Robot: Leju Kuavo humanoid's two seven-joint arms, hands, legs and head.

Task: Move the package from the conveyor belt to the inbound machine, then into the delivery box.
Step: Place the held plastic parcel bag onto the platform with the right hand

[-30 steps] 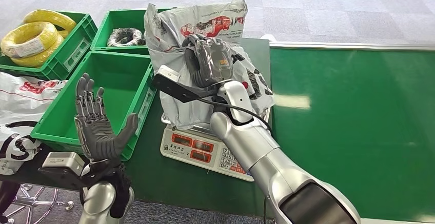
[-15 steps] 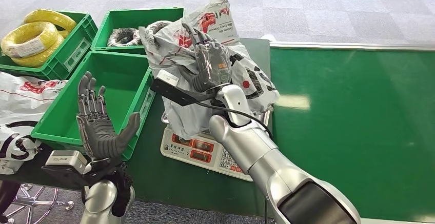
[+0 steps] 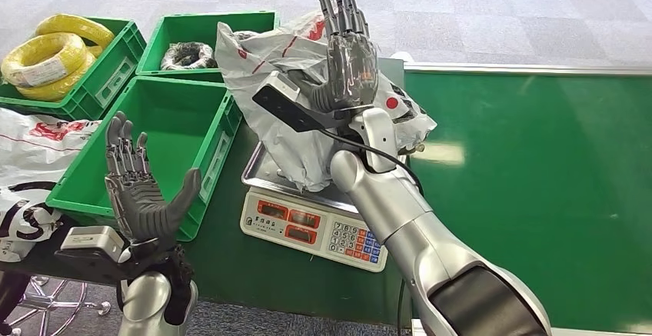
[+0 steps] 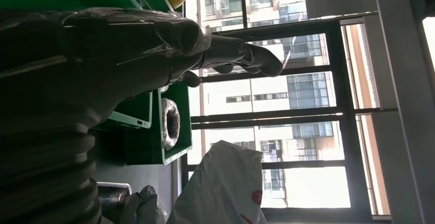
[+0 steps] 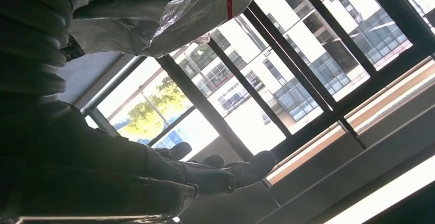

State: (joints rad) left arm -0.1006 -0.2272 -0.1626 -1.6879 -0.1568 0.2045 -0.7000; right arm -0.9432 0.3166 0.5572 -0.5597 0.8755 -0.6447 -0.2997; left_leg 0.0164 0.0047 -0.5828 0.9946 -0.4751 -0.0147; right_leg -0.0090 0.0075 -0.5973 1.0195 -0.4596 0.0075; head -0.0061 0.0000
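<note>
Your right hand (image 3: 347,63) stands raised, fingers (image 3: 338,5) spread and straight, palm against the bag (image 3: 307,132), which slumps on the scale (image 3: 311,224) beside the empty green bin (image 3: 165,132); your left hand (image 3: 142,190) is upright, fingers spread, holding nothing, near that bin's front corner.

The green table (image 3: 530,197) carries a weighing scale (image 3: 311,224); green bins (image 3: 165,132) beside it.
</note>
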